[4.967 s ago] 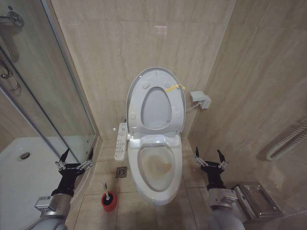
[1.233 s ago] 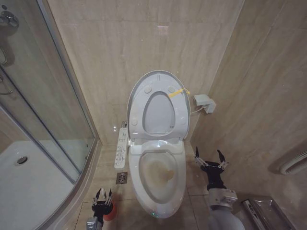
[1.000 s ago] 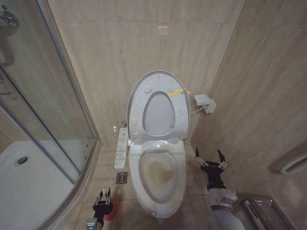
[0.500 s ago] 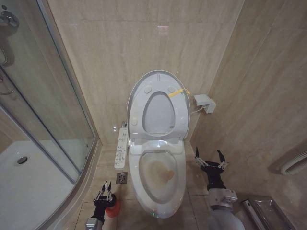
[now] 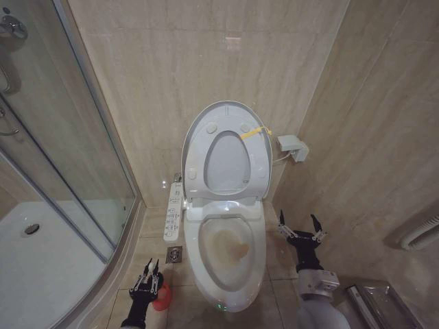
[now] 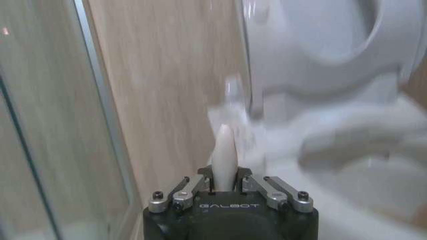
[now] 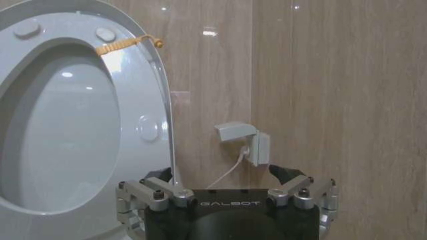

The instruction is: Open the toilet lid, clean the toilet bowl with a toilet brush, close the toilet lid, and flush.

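Beside the toilet bowl (image 5: 230,250), low at its left, my left gripper (image 5: 149,280) pinches the toilet brush (image 6: 224,155) handle at its red holder (image 5: 163,297). Toilet lid (image 5: 224,151) stands open. Right gripper (image 5: 300,231) waits spread. Next I should lift the brush clear, then swing it over the stained bowl.

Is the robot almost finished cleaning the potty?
Not yet. Done: the toilet lid is up against the wall. In hand: the left gripper, low beside the red holder, has its fingers shut on the toilet brush handle. Left: the toilet bowl shows brown stains, so scrubbing, closing and flushing remain. The right gripper waits open.
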`<state>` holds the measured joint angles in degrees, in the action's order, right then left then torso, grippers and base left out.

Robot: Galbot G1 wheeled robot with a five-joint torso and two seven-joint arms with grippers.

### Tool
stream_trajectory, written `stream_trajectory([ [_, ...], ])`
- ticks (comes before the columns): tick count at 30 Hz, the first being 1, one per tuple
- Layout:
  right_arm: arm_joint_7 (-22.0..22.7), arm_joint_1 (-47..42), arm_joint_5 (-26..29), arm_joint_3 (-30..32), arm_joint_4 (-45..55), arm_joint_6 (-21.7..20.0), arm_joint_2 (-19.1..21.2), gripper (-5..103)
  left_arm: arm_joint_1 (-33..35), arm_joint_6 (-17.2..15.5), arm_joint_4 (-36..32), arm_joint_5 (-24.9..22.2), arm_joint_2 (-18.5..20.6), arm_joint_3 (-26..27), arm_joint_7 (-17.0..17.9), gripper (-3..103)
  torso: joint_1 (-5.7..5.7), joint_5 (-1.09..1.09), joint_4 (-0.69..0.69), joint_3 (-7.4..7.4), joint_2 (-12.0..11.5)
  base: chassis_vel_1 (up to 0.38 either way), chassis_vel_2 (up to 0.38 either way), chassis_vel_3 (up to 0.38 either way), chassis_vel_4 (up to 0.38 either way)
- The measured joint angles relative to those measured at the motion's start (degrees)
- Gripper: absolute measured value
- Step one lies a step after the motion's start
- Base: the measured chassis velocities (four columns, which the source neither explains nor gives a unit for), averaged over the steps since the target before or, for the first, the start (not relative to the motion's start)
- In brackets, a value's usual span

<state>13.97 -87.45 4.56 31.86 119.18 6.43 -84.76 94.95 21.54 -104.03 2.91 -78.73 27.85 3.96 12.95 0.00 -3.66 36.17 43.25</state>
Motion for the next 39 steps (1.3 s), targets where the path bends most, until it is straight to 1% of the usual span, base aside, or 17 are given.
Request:
stream_trajectory([
  [1,0.0,0.0,0.0,0.0,0.0,0.0,0.0,100,1.8,-0.6,-4.0,0.1,0.5,0.1,0.2,21,0.0,0.01,0.0,0.0,0.0,0.0,0.0,0.0,0.0],
  [2,0.0,0.0,0.0,0.0,0.0,0.0,0.0,100,1.8,-0.6,-4.0,0.1,0.5,0.1,0.2,21,0.0,0.01,0.0,0.0,0.0,0.0,0.0,0.0,0.0],
  [5,0.0,0.0,0.0,0.0,0.0,0.0,0.0,100,3.8,-1.9,-9.0,0.5,0.9,0.7,1.5,21,0.0,0.0,-0.01,0.0,0.0,0.0,0.0,0.0,0.0],
  [6,0.0,0.0,0.0,0.0,0.0,0.0,0.0,100,5.0,-2.9,-11.7,0.5,1.0,0.8,2.8,21,0.0,0.01,0.0,0.0,0.0,0.0,0.0,0.0,0.0],
  [7,0.0,0.0,0.0,0.0,0.0,0.0,0.0,100,5.0,-2.9,-11.7,0.5,1.0,0.8,2.8,21,0.0,0.01,0.0,0.0,0.0,0.0,0.0,0.0,0.0],
  [9,0.0,0.0,0.0,0.0,0.0,0.0,0.0,100,6.5,-3.6,-14.6,0.4,1.0,0.7,3.6,21,0.0,0.0,0.0,0.0,0.0,0.0,0.0,0.0,0.0],
  [11,0.0,0.0,0.0,0.0,0.0,0.0,0.0,100,8.1,-3.7,-18.4,0.4,0.7,0.0,4.2,21,0.0,0.0,0.0,0.0,0.0,0.0,0.0,0.0,0.0],
  [12,0.0,0.0,0.0,0.0,0.0,0.0,0.0,100,8.1,-3.7,-18.4,0.4,0.7,0.0,4.2,21,0.0,0.0,0.0,0.0,0.0,0.0,0.0,0.0,0.0],
  [16,0.0,0.0,0.0,0.0,0.0,0.0,0.0,100,10.7,-3.1,-26.2,0.7,0.0,-2.4,4.4,21,0.0,0.01,0.0,0.0,0.0,0.0,0.0,0.0,0.0],
  [17,0.0,0.0,0.0,0.0,0.0,0.0,0.0,100,10.7,-3.1,-26.2,0.7,0.0,-2.4,4.4,21,0.0,0.01,0.0,0.0,0.0,0.0,0.0,0.0,0.0],
  [19,0.0,0.0,0.0,0.0,0.0,0.0,0.0,100,11.7,-2.8,-29.6,0.7,0.1,-3.9,4.3,21,0.0,0.01,0.0,0.0,0.0,0.0,0.0,0.0,0.0],
  [23,0.0,0.0,0.0,0.0,0.0,0.0,0.0,100,12.1,-2.4,-32.7,0.6,0.3,-5.8,3.7,21,0.0,0.02,0.0,0.0,0.0,0.0,0.0,0.0,0.0],
  [29,0.0,0.0,0.0,0.0,0.0,0.0,0.0,100,11.3,-1.7,-33.4,-0.2,0.8,-7.8,2.1,21,0.0,0.01,0.0,0.0,0.0,0.0,0.0,0.0,0.0],
  [33,0.0,0.0,0.0,0.0,0.0,0.0,0.0,100,8.2,-1.6,-31.9,-4.6,2.1,-10.4,-0.1,21,0.0,0.01,0.0,0.0,0.0,0.0,0.0,0.0,0.0],
  [35,0.0,0.0,0.0,0.0,0.0,0.0,0.0,100,7.4,-1.6,-31.4,-5.3,2.3,-10.8,-0.4,21,0.0,0.01,0.0,0.0,0.0,0.0,0.0,0.0,0.0],
  [37,0.0,0.0,0.0,0.0,0.0,0.0,0.0,100,4.2,-1.7,-28.8,-8.2,3.6,-12.1,-1.6,21,0.0,0.0,-0.01,0.0,0.0,0.0,0.0,0.0,0.0],
  [39,0.0,0.0,0.0,0.0,0.0,0.0,0.0,100,3.1,-1.8,-27.9,-9.4,4.1,-12.3,-2.1,21,0.0,0.0,0.0,0.0,0.0,0.0,0.0,0.0,0.0],
])
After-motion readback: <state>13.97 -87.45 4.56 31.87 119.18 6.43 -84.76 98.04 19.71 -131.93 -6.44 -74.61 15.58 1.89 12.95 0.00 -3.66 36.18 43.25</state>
